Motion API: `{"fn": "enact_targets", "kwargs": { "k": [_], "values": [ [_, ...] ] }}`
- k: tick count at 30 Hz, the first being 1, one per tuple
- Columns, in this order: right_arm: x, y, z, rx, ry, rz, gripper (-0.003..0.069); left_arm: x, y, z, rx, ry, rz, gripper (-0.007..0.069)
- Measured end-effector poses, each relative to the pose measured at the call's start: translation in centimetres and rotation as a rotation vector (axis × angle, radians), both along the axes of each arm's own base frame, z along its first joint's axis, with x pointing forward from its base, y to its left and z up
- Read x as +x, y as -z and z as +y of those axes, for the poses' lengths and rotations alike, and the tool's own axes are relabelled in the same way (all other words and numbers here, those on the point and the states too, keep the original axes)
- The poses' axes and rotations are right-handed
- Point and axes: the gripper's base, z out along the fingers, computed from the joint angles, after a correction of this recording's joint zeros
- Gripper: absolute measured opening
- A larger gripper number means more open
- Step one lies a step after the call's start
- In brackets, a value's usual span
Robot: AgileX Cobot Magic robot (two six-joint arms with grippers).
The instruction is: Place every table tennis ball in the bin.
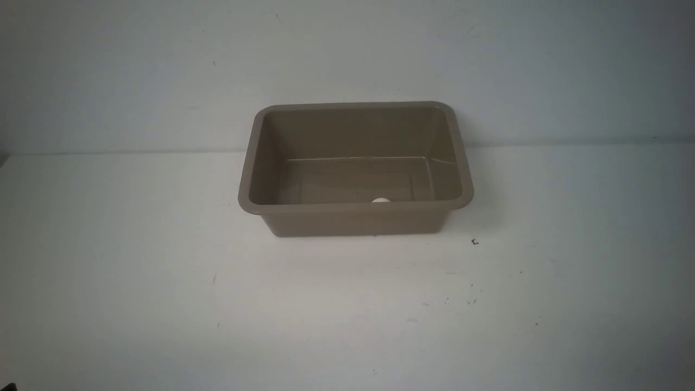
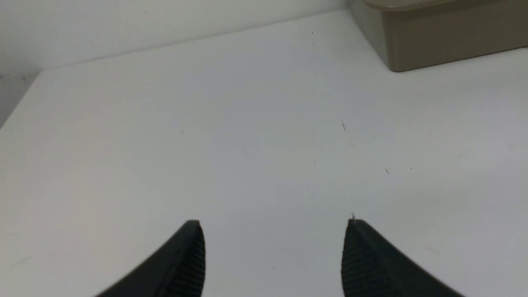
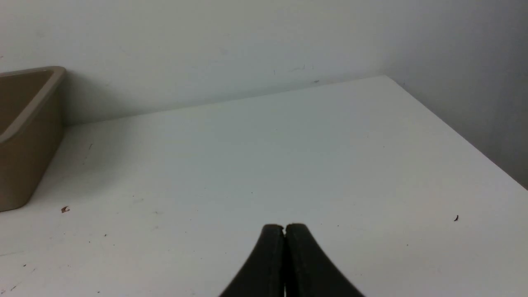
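The taupe bin (image 1: 355,209) stands at the back middle of the white table, against the wall. A small white table tennis ball (image 1: 380,200) lies inside it, just behind the near wall, only its top showing. Only a dark bit of my left arm appears in the front view, in the bottom left corner. In the left wrist view my left gripper (image 2: 274,225) is open over bare table, nothing between its black ribbed fingers (image 2: 187,260), and a corner of the bin (image 2: 445,41) lies ahead. In the right wrist view my right gripper (image 3: 285,227) is shut with its fingertips touching, empty, the bin (image 3: 24,136) off to one side.
The white wall (image 1: 347,65) rises right behind the bin. The table's right edge (image 3: 462,132) drops off in the right wrist view, and its left corner (image 2: 37,76) shows in the left wrist view. Small dark specks (image 1: 475,242) dot the tabletop.
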Motion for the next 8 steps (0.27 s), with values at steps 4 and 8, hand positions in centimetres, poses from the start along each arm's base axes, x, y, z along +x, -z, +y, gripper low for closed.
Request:
{"fn": "enact_targets", "kwargs": {
  "k": [4, 8],
  "values": [
    [0.0, 0.0, 0.0, 0.0, 0.0, 0.0, -0.0013, 0.0, 0.0, 0.0, 0.0, 0.0, 0.0, 0.0405],
    [0.0, 0.0, 0.0, 0.0, 0.0, 0.0, -0.0013, 0.0, 0.0, 0.0, 0.0, 0.0, 0.0, 0.0405]
  ]
}}
